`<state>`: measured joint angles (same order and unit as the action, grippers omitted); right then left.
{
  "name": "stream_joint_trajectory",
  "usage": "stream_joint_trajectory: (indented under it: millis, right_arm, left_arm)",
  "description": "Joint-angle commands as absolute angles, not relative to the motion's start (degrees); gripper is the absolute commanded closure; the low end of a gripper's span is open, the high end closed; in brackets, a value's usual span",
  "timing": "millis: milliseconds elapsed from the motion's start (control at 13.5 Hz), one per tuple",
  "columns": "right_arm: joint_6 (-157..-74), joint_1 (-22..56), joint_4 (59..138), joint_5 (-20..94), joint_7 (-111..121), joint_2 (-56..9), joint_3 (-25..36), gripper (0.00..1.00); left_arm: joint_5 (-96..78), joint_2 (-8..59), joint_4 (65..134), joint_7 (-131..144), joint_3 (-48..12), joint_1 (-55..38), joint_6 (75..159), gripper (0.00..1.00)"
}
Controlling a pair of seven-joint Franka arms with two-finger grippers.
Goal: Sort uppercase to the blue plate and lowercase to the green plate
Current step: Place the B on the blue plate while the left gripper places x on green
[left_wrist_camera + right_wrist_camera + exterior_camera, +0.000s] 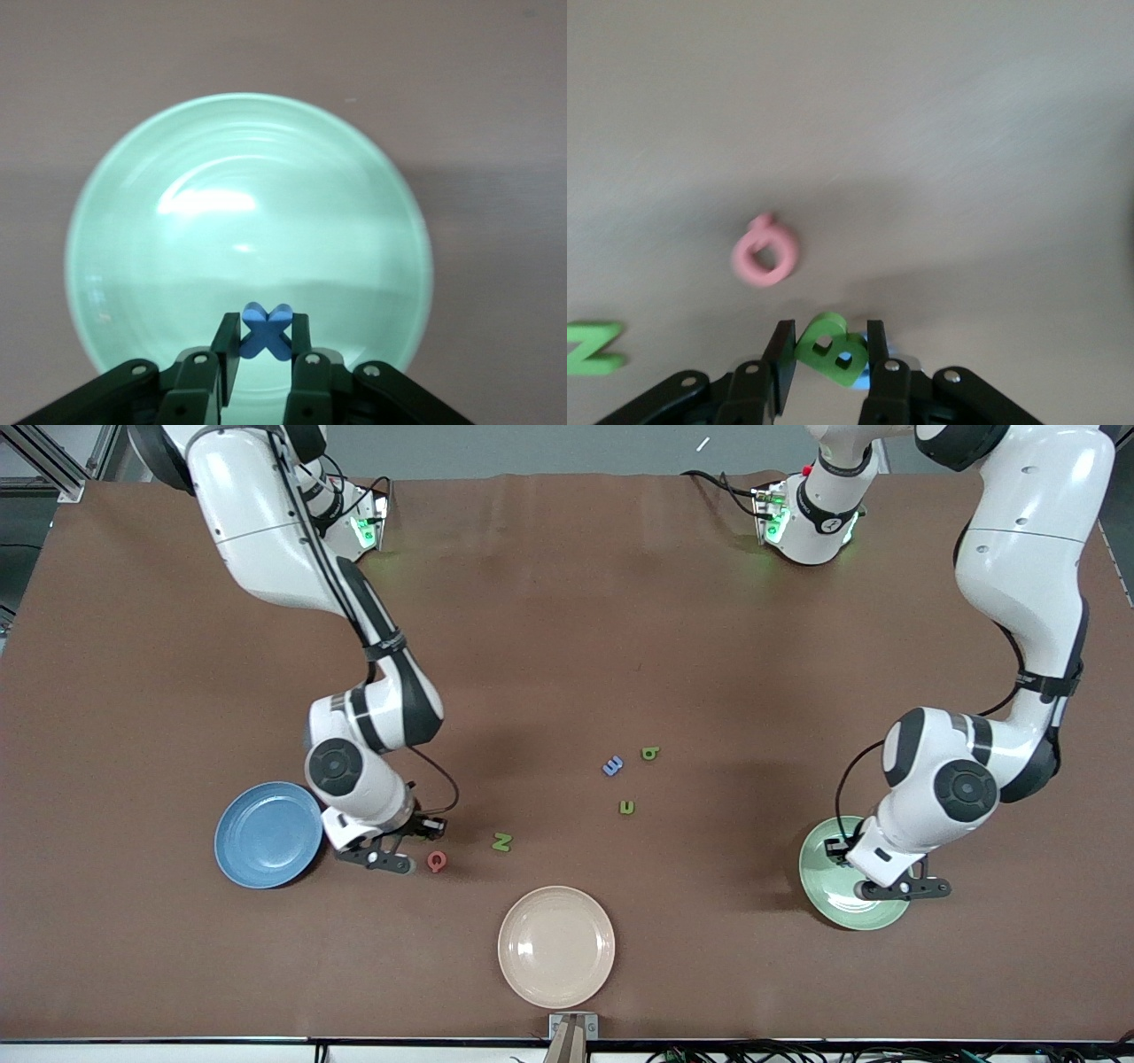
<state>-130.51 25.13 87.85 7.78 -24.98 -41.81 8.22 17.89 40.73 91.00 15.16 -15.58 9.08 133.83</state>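
Over the green plate, left end effector clamps blue x.

the right arm bends down from the upper left of the front frame, its right gripper low at lower left, fingers pinched on a green b. the left arm descends at the frame's right; its left gripper clamps a blue x.

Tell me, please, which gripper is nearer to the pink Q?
The right. The right gripper, shut on the green B, is right beside the pink Q. The left gripper, holding the blue x, is over the green plate.
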Motion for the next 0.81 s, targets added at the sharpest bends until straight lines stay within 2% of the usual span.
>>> stream_joint_trajectory:
  millis: [0, 148, 370, 519, 593, 667, 741]
  right_arm:
    - [-125.7, 21.9, 87.1, 8.0, -14.6, -39.8, 11.2, 0.88]
    - [-125.5, 19.0, 87.4, 8.1, -6.1, -39.8, 13.8, 0.88]
    - [-125.8, 11.6, 87.7, 8.2, 5.2, -40.4, 13.8, 0.86]
    - [-125.9, 9.0, 87.9, 8.3, 9.7, -41.0, 13.7, 0.76]
    - [-126.2, 8.4, 88.2, 8.3, 10.1, -41.4, 13.7, 0.64]
    - [-126.5, 8.3, 88.7, 8.3, 10.1, -41.4, 13.7, 0.35]
    - [-126.5, 8.3, 88.7, 8.6, 10.0, -41.4, 13.7, 0.11]
  left_arm:
    - [18.8, 40.3, 91.7, 13.5, -16.0, 10.5, 133.3, 0.53]
    - [18.8, 39.7, 91.8, 13.4, -16.1, 10.5, 133.3, 0.0]
    - [18.7, 37.3, 93.3, 14.9, -16.8, 9.8, 131.5, 0.0]
    - [18.5, 36.1, 94.0, 18.4, -19.1, 9.5, 129.1, 0.0]
    - [18.5, 35.9, 94.1, 22.5, -21.1, 9.4, 127.9, 0.0]
    - [18.7, 35.8, 94.9, 25.4, -22.5, 9.0, 127.6, 0.0]
    - [18.7, 35.2, 95.9, 26.9, -23.5, 8.3, 127.6, 0.0]
